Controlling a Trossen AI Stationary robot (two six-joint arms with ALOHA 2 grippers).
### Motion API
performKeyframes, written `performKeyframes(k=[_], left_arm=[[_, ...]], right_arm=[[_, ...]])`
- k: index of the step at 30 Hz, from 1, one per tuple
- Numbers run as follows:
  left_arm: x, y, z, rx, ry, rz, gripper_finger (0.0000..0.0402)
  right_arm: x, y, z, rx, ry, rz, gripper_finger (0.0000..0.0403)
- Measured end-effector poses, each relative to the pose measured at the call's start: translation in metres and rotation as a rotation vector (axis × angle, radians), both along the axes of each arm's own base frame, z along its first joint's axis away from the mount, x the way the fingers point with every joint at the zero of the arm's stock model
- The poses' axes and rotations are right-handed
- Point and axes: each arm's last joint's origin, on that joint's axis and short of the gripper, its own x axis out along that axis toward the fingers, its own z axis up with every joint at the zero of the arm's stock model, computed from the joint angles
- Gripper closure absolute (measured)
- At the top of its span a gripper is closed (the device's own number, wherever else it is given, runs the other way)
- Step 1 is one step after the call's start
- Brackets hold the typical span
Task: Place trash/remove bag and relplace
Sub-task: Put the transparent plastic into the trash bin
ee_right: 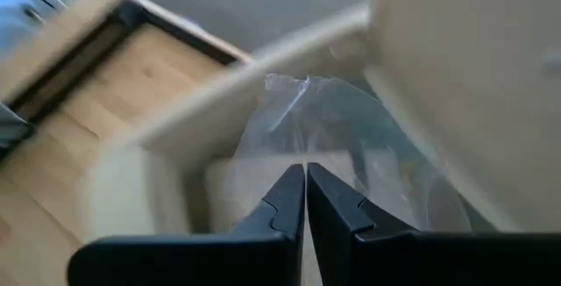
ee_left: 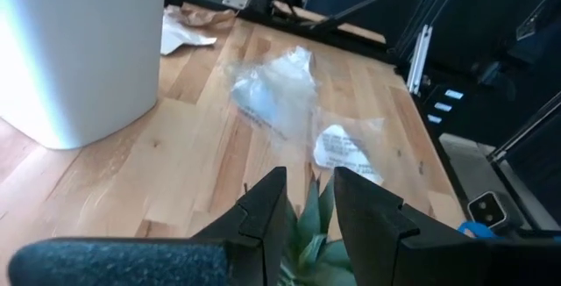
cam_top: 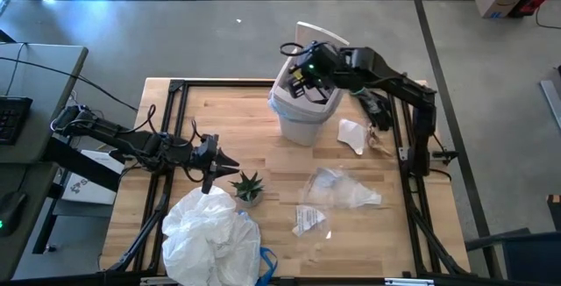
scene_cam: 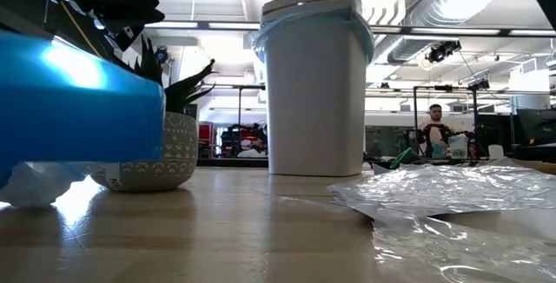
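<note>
Clear plastic wrappers [scene_cam: 452, 209] foreground on table [cam_top: 263, 137], near printed wrapper [cam_top: 308, 219]. Right gripper [cam_top: 302, 75] clenched on clear plastic wrapper over blue-lined white bin [cam_top: 301, 110]. Left gripper [cam_top: 230, 163] slightly parted, empty, above potted plant [cam_top: 248, 187]; bag [cam_top: 210, 238] beside.

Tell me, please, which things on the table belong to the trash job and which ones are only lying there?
Belong to the job:
white bin
light-blue liner bag in the bin
clear plastic wrappers
white paper scrap
large crumpled white bag

Only lying there:
small potted plant
keyboard on the side desk
</note>
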Motion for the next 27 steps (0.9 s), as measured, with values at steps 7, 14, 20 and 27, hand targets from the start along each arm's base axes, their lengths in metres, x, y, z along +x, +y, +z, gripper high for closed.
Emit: performKeyframes(k=[7, 14, 20, 27], left_arm=[[0.0, 0.0, 0.0, 0.001, 0.005, -0.001, 0.0321], [0.0, 0.0, 0.0, 0.001, 0.005, 0.0, 0.0321], [0.0, 0.0, 0.0, -0.009, 0.001, 0.003, 0.0321], [0.0, 0.0, 0.0, -0.016, 0.004, 0.006, 0.0321]], right_arm=[[0.006, -0.002, -0.016, 0.059, 0.072, -0.02, 0.0403], [0.003, -0.004, -0.017, 0.078, 0.087, -0.04, 0.0387], [0.002, -0.003, -0.018, 0.088, 0.1, -0.035, 0.0311], [0.007, 0.011, -0.015, -0.058, 0.139, -0.001, 0.0239]])
